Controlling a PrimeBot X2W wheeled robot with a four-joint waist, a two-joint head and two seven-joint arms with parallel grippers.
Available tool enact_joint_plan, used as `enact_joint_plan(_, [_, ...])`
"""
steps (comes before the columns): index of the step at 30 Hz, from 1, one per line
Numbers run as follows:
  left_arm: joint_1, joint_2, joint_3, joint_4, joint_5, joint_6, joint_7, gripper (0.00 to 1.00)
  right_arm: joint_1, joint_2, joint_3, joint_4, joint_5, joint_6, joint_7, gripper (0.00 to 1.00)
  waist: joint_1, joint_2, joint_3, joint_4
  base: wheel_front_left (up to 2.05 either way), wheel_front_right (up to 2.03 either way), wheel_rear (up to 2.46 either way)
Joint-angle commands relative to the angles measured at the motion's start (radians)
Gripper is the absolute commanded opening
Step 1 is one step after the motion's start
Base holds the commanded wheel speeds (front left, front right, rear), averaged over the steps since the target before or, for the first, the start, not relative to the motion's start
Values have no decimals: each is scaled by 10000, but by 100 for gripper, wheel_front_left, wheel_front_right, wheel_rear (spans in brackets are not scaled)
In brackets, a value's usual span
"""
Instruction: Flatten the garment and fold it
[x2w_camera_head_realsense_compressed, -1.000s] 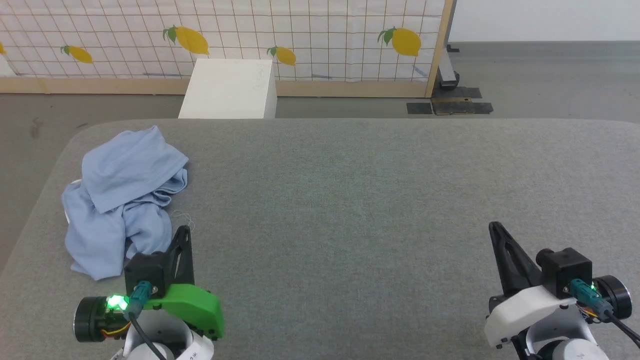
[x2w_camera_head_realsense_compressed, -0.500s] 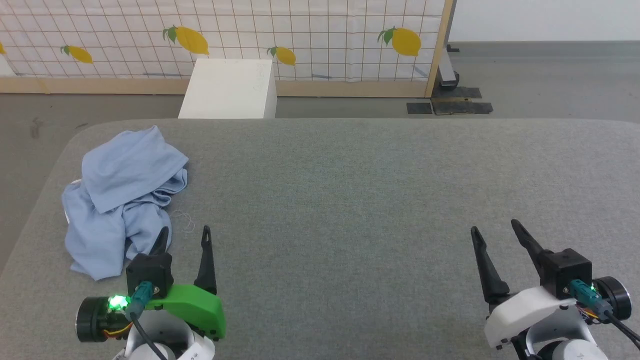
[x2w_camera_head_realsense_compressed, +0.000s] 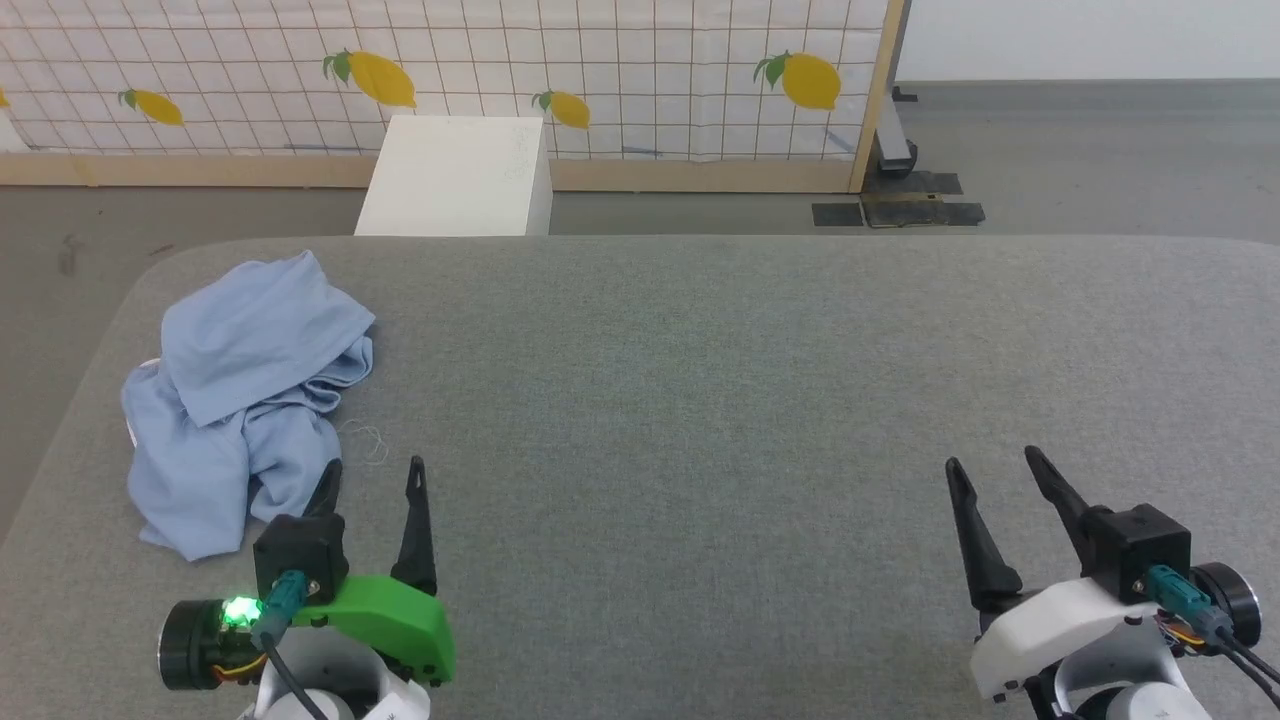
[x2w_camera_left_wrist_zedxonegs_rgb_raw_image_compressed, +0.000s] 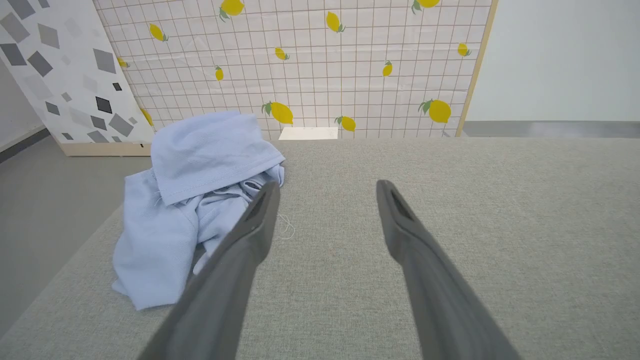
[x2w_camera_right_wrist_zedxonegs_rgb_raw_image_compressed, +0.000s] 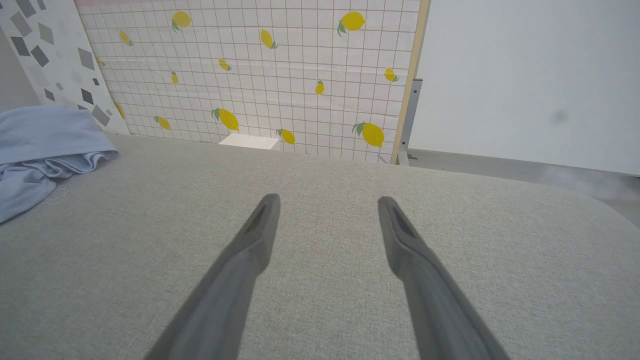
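Observation:
The garment is a light blue T-shirt lying crumpled in a heap at the left end of the grey padded table. My left gripper stands open just right of the heap's near edge, nothing between its fingers. In the left wrist view the garment lies ahead and to the left of the open left gripper. My right gripper stands open at the table's near right, far from the cloth. The right wrist view has the garment at its left edge and the right gripper open.
A white box stands on the floor beyond the table's far edge. Behind it runs a tiled panel with lemon prints in a wooden frame. A loose white thread lies on the table by the garment.
Both grippers have gone from shut to open, the left one first. The garment has not moved.

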Motion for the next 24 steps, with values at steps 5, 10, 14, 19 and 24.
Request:
enact_joint_plan(5, [-22,-10,-36,164,-119,32,-182,100,-43,6,-75,161,223,-3,-212,100,0,-1,16,-5,0,0,0])
enact_joint_plan(10, [-35,-13,-53,275,-172,28,-283,100,-64,7,-121,263,316,-3,-312,100,0,-1,29,-2,0,0,0])
enact_joint_plan(14, [-38,-14,-70,362,-218,35,-364,100,-80,8,-150,345,389,-4,-393,100,0,-1,38,-6,0,0,0])
enact_joint_plan(19, [-48,-17,-99,492,-287,43,-486,100,-99,10,-216,468,489,-5,-514,100,0,-1,47,-16,0,0,0])
enact_joint_plan(24, [-60,-19,-117,605,-332,43,-591,100,-107,11,-300,528,557,-5,-619,100,0,-1,40,-24,0,0,0])
